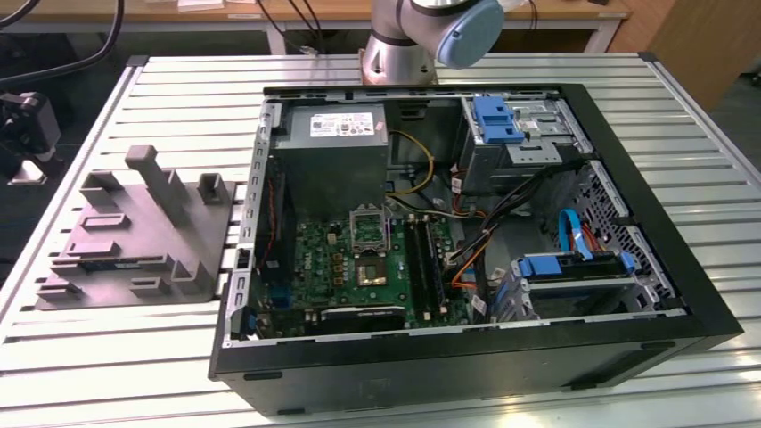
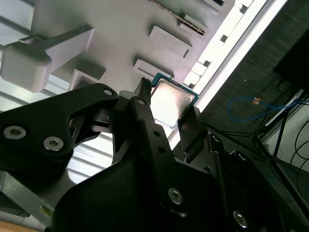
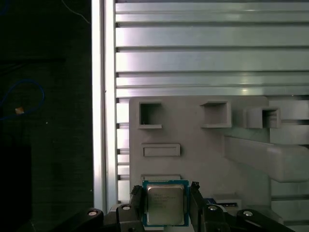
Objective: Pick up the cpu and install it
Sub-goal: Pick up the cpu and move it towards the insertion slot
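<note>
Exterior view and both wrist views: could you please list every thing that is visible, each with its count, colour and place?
cpu: one, silvery-grey top with a green edge, between the fingers of the hand in both wrist views.
tray: one, grey, on the table at the exterior view's left.
computer case: one, black, open, on the table at the exterior view's right.
motherboard: one, green, inside the case.
power-supply box: one, grey with a white label, inside the case, next to the motherboard.
drive brackets: two, blue, inside the case.
table: one, silvery, slatted, under everything.
arm: one, grey with a blue joint cap, behind the case.
hand: one, black, shut on the cpu.
</note>
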Robot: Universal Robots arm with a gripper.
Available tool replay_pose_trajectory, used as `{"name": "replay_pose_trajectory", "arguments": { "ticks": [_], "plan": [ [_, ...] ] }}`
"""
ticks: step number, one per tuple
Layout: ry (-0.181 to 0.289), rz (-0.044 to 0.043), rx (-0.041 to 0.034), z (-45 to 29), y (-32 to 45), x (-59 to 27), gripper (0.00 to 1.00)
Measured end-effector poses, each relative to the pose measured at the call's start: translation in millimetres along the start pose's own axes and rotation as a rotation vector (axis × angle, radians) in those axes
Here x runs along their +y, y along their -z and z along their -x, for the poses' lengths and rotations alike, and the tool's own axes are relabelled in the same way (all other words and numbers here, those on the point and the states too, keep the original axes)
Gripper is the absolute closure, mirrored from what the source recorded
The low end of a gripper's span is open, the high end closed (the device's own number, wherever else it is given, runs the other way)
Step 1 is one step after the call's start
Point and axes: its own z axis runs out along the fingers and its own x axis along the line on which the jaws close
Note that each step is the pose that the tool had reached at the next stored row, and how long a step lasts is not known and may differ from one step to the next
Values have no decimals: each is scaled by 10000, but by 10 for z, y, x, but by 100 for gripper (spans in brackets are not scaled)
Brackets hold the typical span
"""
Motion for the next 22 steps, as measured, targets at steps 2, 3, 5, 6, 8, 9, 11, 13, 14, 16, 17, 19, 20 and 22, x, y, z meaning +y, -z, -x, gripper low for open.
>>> {"name": "replay_pose_trajectory", "arguments": {
  "ticks": [2, 3, 5, 6, 8, 9, 11, 13, 14, 16, 17, 19, 20, 22],
  "plan": [
    [0, -1, 3, 0, 7, 0, 53],
    [0, -2, 3, 0, 11, 0, 53],
    [0, -1, 1, 0, 14, 1, 53],
    [0, -2, 2, 1, 21, 1, 53],
    [0, -2, 3, 0, 24, 1, 53],
    [0, -2, 4, 0, 26, 1, 53],
    [0, -2, 4, 0, 30, 1, 53],
    [0, -1, 3, 1, 35, 1, 53],
    [-1, -2, 3, 1, 37, 1, 53],
    [0, -1, 1, 1, 38, 1, 53],
    [0, -1, 2, 1, 38, 1, 53],
    [0, -1, 2, 1, 41, 1, 53],
    [0, -1, 2, 1, 42, 2, 53],
    [0, -1, 2, 1, 42, 2, 53]
  ]
}}
